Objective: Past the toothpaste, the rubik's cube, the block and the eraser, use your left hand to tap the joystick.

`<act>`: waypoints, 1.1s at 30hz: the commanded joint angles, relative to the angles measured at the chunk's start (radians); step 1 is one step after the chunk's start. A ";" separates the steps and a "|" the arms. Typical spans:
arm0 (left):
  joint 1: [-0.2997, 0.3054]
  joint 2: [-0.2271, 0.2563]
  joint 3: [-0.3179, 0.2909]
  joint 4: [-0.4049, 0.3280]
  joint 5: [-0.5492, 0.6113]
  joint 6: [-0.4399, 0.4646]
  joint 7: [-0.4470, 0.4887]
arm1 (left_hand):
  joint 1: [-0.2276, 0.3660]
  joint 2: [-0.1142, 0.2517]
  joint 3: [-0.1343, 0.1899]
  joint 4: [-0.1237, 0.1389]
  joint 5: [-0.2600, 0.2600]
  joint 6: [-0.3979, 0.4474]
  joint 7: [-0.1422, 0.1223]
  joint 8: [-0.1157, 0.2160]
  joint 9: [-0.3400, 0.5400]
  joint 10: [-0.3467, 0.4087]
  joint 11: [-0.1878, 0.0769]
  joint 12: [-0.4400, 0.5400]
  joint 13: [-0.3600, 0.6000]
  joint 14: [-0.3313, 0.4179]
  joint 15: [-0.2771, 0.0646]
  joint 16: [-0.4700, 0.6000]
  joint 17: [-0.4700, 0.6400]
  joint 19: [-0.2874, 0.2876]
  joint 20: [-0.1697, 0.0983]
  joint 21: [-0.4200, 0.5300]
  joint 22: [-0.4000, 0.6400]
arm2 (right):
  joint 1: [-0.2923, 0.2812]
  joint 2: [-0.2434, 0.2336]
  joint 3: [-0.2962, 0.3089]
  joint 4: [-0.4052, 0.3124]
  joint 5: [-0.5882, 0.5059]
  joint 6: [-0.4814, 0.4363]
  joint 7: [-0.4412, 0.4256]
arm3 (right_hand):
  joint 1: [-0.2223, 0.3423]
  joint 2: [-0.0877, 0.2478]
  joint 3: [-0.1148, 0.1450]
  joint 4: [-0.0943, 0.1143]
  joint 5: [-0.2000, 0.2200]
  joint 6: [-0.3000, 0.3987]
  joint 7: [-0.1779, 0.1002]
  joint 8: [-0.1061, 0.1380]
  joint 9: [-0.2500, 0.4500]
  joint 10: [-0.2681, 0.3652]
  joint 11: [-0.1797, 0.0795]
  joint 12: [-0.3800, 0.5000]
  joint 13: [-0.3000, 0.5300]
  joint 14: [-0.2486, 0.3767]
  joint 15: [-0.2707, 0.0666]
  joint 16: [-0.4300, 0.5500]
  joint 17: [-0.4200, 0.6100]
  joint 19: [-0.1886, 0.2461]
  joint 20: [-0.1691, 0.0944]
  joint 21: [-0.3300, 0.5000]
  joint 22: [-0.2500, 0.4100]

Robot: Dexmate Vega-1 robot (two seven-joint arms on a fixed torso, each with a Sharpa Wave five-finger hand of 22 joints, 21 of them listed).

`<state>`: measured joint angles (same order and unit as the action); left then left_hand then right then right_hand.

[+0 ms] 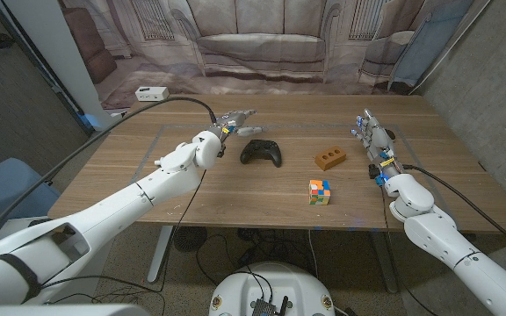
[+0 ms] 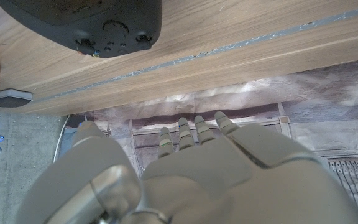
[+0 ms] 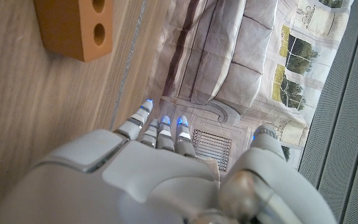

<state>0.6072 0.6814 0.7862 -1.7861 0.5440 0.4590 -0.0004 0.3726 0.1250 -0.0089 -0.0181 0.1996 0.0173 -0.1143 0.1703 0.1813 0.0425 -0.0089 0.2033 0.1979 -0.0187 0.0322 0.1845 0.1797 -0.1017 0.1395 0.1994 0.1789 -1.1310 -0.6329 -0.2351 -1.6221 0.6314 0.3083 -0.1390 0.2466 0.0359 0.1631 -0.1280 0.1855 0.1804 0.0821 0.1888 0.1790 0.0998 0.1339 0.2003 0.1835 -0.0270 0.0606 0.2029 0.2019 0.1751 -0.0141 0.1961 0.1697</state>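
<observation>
left arm reached far across | left hand (image 1: 233, 123) raised, fingers apart, empty | right hand (image 1: 373, 140) extended, fingers straight, empty

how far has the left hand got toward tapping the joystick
Done: the left hand is out over the table beside the black joystick, on its far left. In hand: its fingers are spread and hold nothing, and no contact with the joystick is visible. Left: the tap itself. The right hand waits apart, beyond the brick-like block and the rubik's cube.
</observation>
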 commanded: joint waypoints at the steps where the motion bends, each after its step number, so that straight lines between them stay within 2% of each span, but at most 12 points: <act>1: 0.031 0.012 -0.035 -0.022 -0.047 -0.016 0.032 | 0.000 0.001 0.006 -0.002 -0.001 -0.004 0.002 0.007 0.000 -0.003 0.001 -0.001 0.004 -0.005 -0.005 -0.002 0.001 0.003 0.006 0.004 0.003 | -0.003 -0.007 0.005 -0.007 -0.001 0.001 0.005 | -0.003 0.006 -0.002 -0.001 0.000 0.005 -0.006 0.002 0.006 0.002 0.005 -0.002 0.006 0.000 0.006 0.000 0.004 0.002 0.002 -0.001 0.003; 7: 0.057 0.020 -0.069 -0.038 -0.090 -0.033 0.062 | 0.001 0.002 0.007 -0.003 -0.001 0.004 0.014 0.012 0.000 0.000 0.001 0.001 0.004 -0.005 -0.006 -0.001 0.001 0.004 0.005 0.004 0.003 | -0.003 -0.011 0.007 -0.005 -0.001 0.004 0.011 | -0.003 0.006 -0.003 -0.002 0.000 0.005 -0.006 0.002 0.006 0.002 0.005 -0.002 0.006 0.000 0.006 0.000 0.004 0.003 0.001 -0.001 0.003; 21: 0.120 0.032 -0.147 -0.056 -0.222 -0.106 0.123 | 0.004 0.002 0.010 -0.006 -0.001 -0.016 0.017 0.009 0.000 0.011 -0.002 0.008 0.004 0.005 -0.010 0.003 0.000 0.011 0.005 0.005 0.003 | 0.000 -0.008 0.011 -0.002 0.006 0.010 0.018 | -0.002 0.006 -0.003 -0.002 0.000 0.004 -0.006 0.002 0.006 0.002 0.002 -0.002 0.006 0.000 0.004 0.000 0.003 0.004 0.000 -0.001 0.003; 26: 0.131 0.046 -0.154 -0.081 -0.227 -0.079 0.129 | 0.004 0.002 0.010 -0.007 -0.001 -0.010 0.024 0.012 -0.001 0.018 0.000 0.011 0.004 0.005 -0.010 0.003 0.000 0.008 0.005 0.004 0.003 | 0.001 -0.009 0.011 0.001 0.003 0.016 0.021 | -0.002 0.006 -0.004 -0.002 0.000 0.004 -0.005 0.002 0.006 0.002 0.002 -0.002 0.006 0.001 0.004 0.000 0.003 0.004 -0.001 -0.001 0.003; 31: 0.149 0.053 -0.175 -0.089 -0.262 -0.093 0.143 | 0.004 0.001 0.011 -0.008 -0.001 0.013 0.045 0.022 -0.001 0.032 0.005 0.017 0.004 0.008 -0.009 0.004 0.000 0.007 0.002 0.003 0.003 | 0.001 -0.008 0.011 0.000 0.006 0.012 0.021 | -0.002 0.006 -0.004 -0.002 0.000 0.004 -0.005 0.002 0.006 0.002 0.002 -0.002 0.006 0.001 0.004 0.000 0.003 0.005 -0.001 0.000 0.003; 33: 0.157 0.056 -0.189 -0.089 -0.292 -0.109 0.141 | 0.004 0.000 0.011 -0.008 -0.001 0.014 0.046 0.022 -0.001 0.038 0.009 0.019 0.004 0.010 -0.009 0.005 0.000 0.007 0.002 0.003 0.003 | 0.003 -0.008 0.011 0.002 0.006 0.013 0.022 | -0.001 0.006 -0.004 -0.003 0.000 0.004 -0.004 0.002 0.006 0.005 -0.002 -0.001 0.006 0.001 0.004 0.000 0.003 0.005 -0.001 0.000 0.003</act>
<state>0.7270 0.7220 0.6437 -1.8557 0.3346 0.3781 0.1185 0.3726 0.1250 -0.0018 -0.0252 0.1998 0.0306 -0.0725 0.1818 0.1790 0.0682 -0.0054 0.2150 0.1978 -0.0180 0.0211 0.1845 0.1767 -0.0928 0.1414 0.2051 0.1789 -1.1318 -0.6418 -0.2255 -1.6243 0.6347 0.3200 -0.1206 0.2466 0.0359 0.1631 -0.1280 0.1855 0.1804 0.0821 0.1888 0.1790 0.0998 0.1339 0.2003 0.1835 -0.0270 0.0606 0.2029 0.2019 0.1751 -0.0141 0.1961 0.1698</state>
